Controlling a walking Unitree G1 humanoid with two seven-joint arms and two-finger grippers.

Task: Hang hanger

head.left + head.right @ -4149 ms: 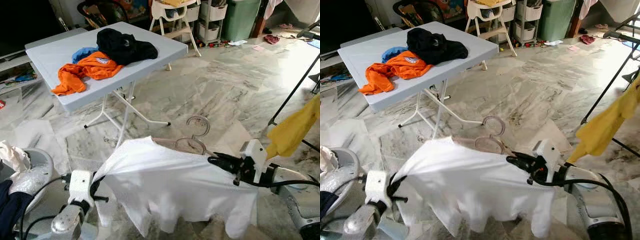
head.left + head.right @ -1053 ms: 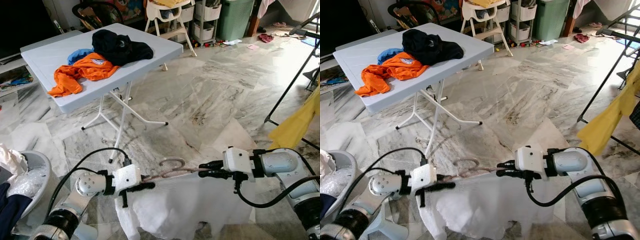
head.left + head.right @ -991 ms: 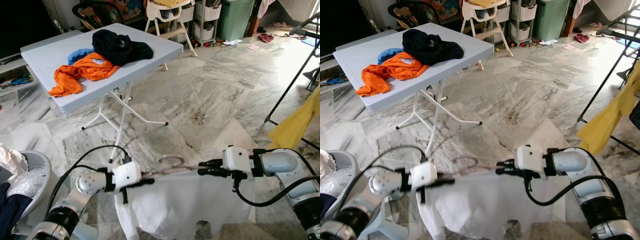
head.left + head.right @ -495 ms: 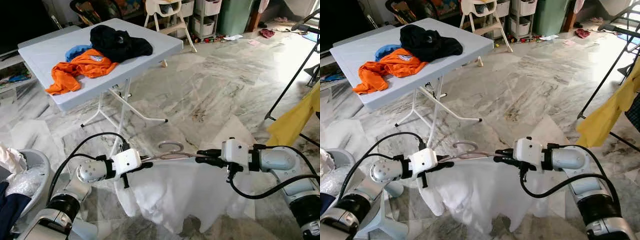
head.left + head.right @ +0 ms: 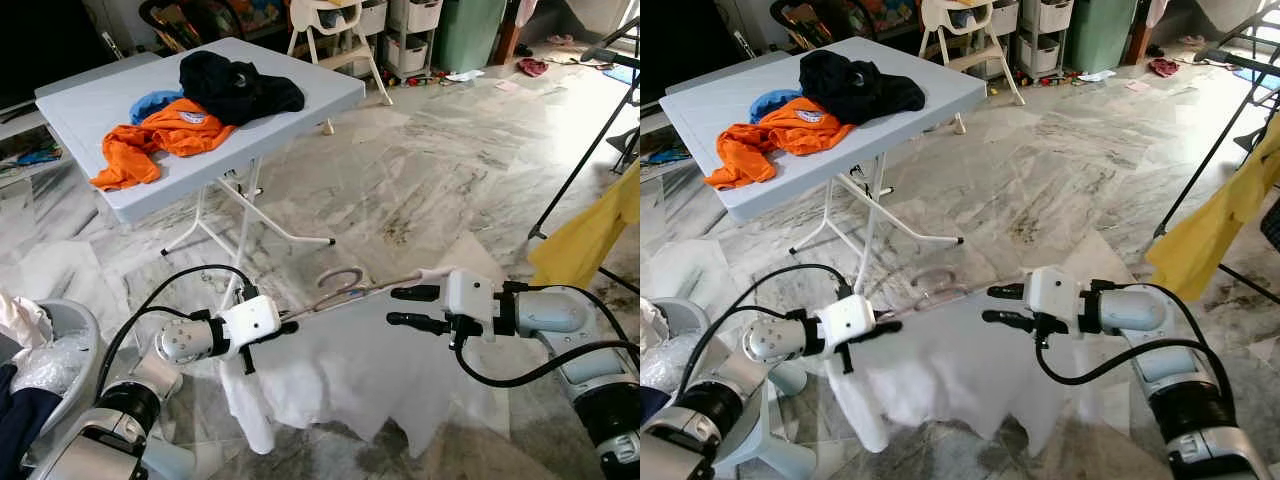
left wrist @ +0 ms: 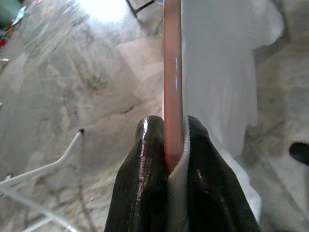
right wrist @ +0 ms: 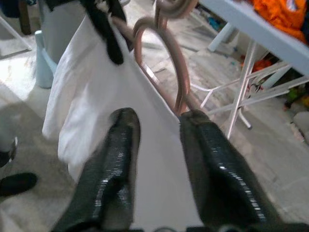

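A pink hanger (image 5: 345, 287) with a white shirt (image 5: 340, 375) draped over it hangs low over the marble floor in front of me. My left gripper (image 5: 285, 326) is shut on the hanger's left end, pinching the pink bar (image 6: 172, 72) and a fold of shirt cloth between its fingers (image 6: 145, 164). My right gripper (image 5: 393, 306) is open at the hanger's right end, both fingers below the bar, not gripping it. In the right wrist view the hanger's hook (image 7: 166, 53) curves just beyond the spread fingers (image 7: 116, 159).
A grey folding table (image 5: 90, 110) at the back left holds orange (image 5: 150, 135) and black (image 5: 240, 85) clothes. A yellow garment (image 5: 590, 240) hangs on a black drying rack (image 5: 590, 165) at the right. A laundry basket (image 5: 75, 318) stands by my left side.
My right gripper has opened and let go of the hanger's right end. The left gripper keeps its hold, and the shirt hangs about as before.
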